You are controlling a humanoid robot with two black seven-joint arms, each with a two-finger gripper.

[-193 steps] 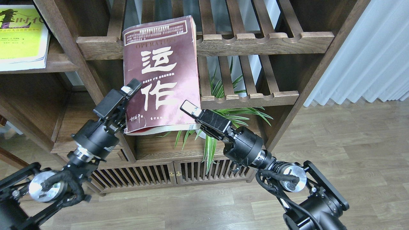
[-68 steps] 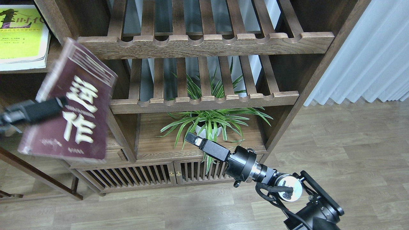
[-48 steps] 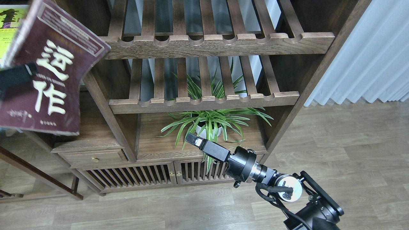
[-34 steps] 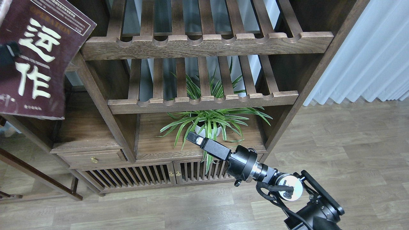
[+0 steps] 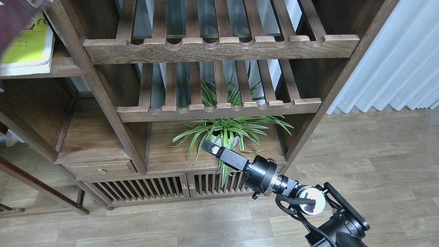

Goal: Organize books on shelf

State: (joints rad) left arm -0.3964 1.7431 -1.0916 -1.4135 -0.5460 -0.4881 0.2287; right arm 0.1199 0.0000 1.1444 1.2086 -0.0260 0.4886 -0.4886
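Maroon book (image 5: 13, 20) top-left corner; right claw (image 5: 210, 148) well apart, by plant (image 5: 223, 132).

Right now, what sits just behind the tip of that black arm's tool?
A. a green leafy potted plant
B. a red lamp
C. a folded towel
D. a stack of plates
A: the right tool points at the spider plant standing on the low shelf board of the wooden cabinet.
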